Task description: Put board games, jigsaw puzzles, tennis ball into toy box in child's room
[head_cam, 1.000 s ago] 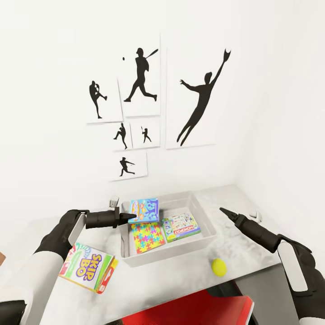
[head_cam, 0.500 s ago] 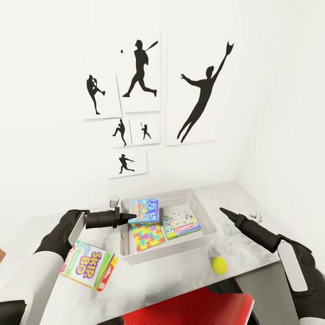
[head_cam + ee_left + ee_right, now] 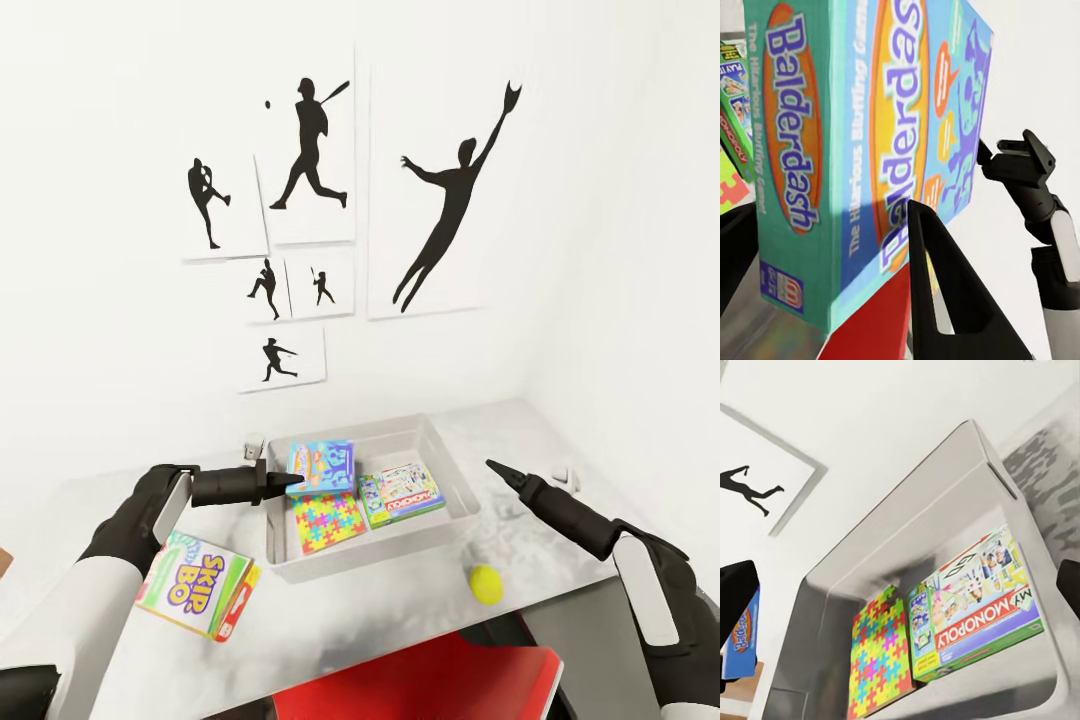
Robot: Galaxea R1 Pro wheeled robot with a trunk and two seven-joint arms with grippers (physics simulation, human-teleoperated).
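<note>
Balderdash box (image 3: 320,467) getting pinched in the left gripper (image 3: 287,483), hanging over the toy box (image 3: 450,480).

Left fingers (image 3: 945,292) are clamping the light-blue game by its edge, so it's sitting above the back-left part of the grey tub. Inside the tub a jigsaw puzzle (image 3: 328,520) is lying flat with the Monopoly box (image 3: 402,494) right beside it. Right gripper (image 3: 492,466) is hovering off to the tub's right side holding nothing, and I can't really tell how far apart its jaws are. Skip Bo box (image 3: 195,597) is lying on the table (image 3: 560,545) just under the left forearm, and the tennis ball (image 3: 485,583) is resting near the front edge, close to the tub's front-right corner. Baseball silhouette pictures (image 3: 450,215) are hanging on the white wall behind.
</note>
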